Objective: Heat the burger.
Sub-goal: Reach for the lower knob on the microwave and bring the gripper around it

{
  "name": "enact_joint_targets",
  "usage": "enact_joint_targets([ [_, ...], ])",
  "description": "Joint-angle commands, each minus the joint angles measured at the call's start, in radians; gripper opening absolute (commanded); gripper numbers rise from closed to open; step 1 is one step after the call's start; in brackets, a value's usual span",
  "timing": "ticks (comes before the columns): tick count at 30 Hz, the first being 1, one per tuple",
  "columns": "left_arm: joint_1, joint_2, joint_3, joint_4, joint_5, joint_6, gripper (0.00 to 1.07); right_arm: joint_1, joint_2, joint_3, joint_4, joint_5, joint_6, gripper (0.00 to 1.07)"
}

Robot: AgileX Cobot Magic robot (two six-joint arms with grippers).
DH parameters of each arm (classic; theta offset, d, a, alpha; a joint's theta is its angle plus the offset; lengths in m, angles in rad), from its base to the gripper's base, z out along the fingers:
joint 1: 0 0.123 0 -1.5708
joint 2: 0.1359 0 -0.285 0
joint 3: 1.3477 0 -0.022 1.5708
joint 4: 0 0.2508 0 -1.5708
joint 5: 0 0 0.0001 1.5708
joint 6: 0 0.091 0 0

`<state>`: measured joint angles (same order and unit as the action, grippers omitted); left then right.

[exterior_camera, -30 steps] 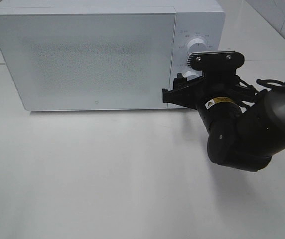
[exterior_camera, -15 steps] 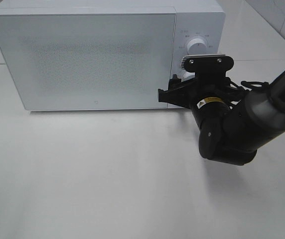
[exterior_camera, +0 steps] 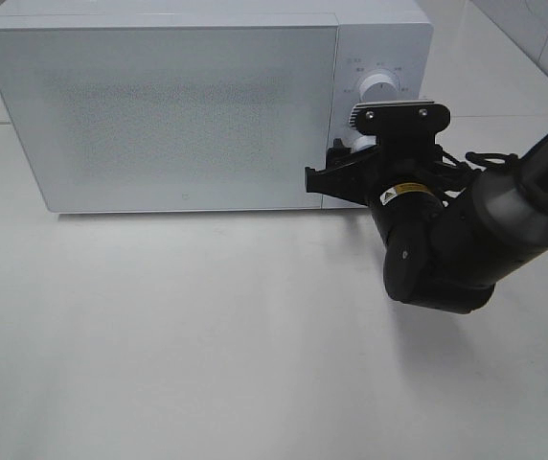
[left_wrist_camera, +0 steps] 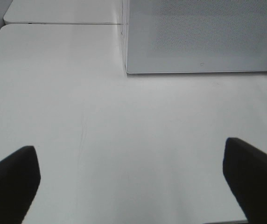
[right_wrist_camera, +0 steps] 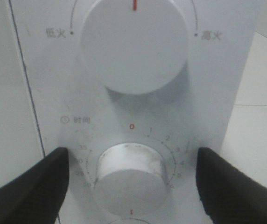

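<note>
The burger is out of view; the white microwave point(exterior_camera: 188, 105) has its door shut. My right gripper point(exterior_camera: 357, 151) is at the microwave's control panel. In the right wrist view it point(right_wrist_camera: 131, 182) is open, with one finger point(right_wrist_camera: 35, 186) on each side of the lower timer knob point(right_wrist_camera: 131, 179) and a gap to the knob on both sides. The upper power knob point(right_wrist_camera: 133, 44) sits above it, its red mark pointing up. My left gripper point(left_wrist_camera: 133, 182) is open and empty over the bare table, in front of the microwave's left corner point(left_wrist_camera: 126, 70).
The microwave stands at the back of the white table point(exterior_camera: 207, 335). The right arm's black body point(exterior_camera: 446, 249) hangs over the table in front of the control panel. A table seam point(left_wrist_camera: 63, 23) runs behind the microwave's left side.
The right arm has shifted a little to the left, bringing the gripper closer onto the lower knob, then held still. The microwave door stays shut.
</note>
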<state>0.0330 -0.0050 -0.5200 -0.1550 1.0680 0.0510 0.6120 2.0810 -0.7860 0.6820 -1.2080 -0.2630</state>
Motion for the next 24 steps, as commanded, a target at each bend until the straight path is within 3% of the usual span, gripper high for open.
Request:
enact_joint_targets([
  [1,0.004,-0.018,0.005,0.002,-0.004,0.000,1.00,-0.016,0.001,-0.022,-0.040,-0.018,0.005,0.70],
  [3,0.004,-0.018,0.005,0.002,-0.004,0.000,1.00,-0.016,0.001,-0.022,-0.041,0.001,0.006,0.58],
  [5,0.004,-0.018,0.005,0.002,-0.004,0.000,1.00,-0.016,0.001,-0.022,-0.041,0.007,0.007,0.53],
  [6,0.004,-0.018,0.005,0.002,-0.004,0.000,1.00,-0.016,0.001,-0.022,-0.042,0.010,0.007,0.41],
  [9,0.004,-0.018,0.005,0.002,-0.004,0.000,1.00,-0.016,0.001,-0.022,-0.043,0.010,0.007,0.34],
  [11,0.004,-0.018,0.005,0.002,-0.004,0.000,1.00,-0.016,0.001,-0.022,-0.050,0.001,0.007,0.08],
  [14,0.004,-0.018,0.005,0.002,-0.004,0.000,1.00,-0.016,0.001,-0.022,-0.050,0.000,0.007,0.00],
  [24,0.004,-0.018,0.005,0.002,-0.004,0.000,1.00,-0.016,0.001,-0.022,-0.086,-0.028,0.030,0.00],
])
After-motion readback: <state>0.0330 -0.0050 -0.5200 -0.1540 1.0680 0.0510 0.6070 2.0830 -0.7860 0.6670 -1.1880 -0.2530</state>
